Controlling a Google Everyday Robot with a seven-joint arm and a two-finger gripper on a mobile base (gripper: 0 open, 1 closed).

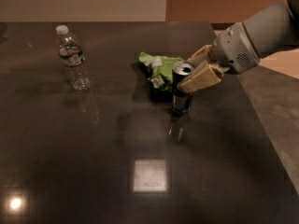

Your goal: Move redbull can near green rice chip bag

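Note:
The redbull can (181, 101) is a slim dark can with a silver top. It stands upright right of centre on the dark table (93, 162), its base at or just above the tabletop. It is next to the green rice chip bag (158, 66), which lies just behind it to the left. My gripper (185, 76) reaches in from the right. Its cream fingers (202, 80) are closed around the can's upper part.
A clear plastic water bottle (73, 57) with a white cap stands at the back left. The table's right edge (261, 125) runs diagonally beside the arm (252, 38). Bright light reflections lie on the tabletop near the front.

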